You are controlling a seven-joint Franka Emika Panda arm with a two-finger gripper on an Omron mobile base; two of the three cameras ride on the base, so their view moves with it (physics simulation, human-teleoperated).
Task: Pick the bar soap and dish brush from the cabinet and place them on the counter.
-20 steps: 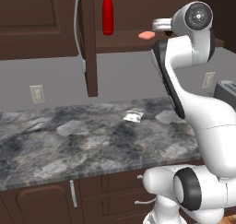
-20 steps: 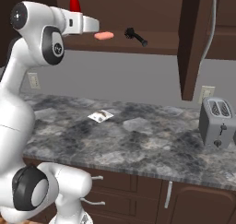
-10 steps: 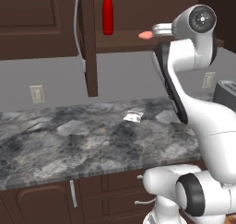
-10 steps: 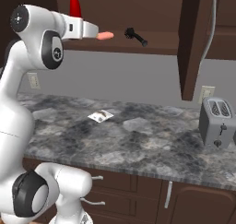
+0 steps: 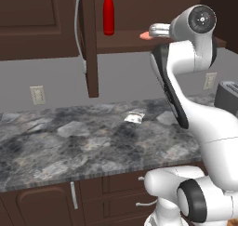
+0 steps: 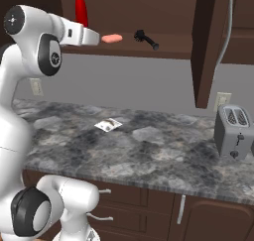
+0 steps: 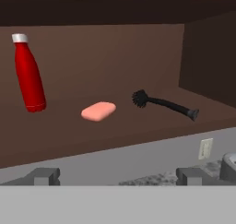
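Observation:
The salmon-pink bar soap [image 7: 98, 111] lies flat on the shelf of the open dark brown cabinet [image 7: 115, 131]. Right of it lies the black dish brush [image 7: 163, 104], head toward the soap. My gripper [image 7: 117, 177] is open, held level just in front of the shelf edge with nothing between its fingers. From the right base view the gripper [image 6: 98, 37] points at the bar soap [image 6: 112, 38], a short gap off, with the dish brush [image 6: 146, 39] beyond. In the left base view the bar soap [image 5: 145, 35] peeks out beside the hand. The marbled counter [image 6: 149, 153] spreads below.
A tall red bottle [image 7: 28, 75] stands on the shelf left of the soap. The cabinet door [image 5: 88, 39] hangs open to the left, another door [image 6: 206, 41] to the right. A small whitish packet [image 6: 108, 125] lies on the counter and a toaster [image 6: 234, 131] stands at its right end.
The hand has sunk slightly to the soap's height and edged closer to it. The jaws have stayed wide open. Soap, brush and bottle have not moved.

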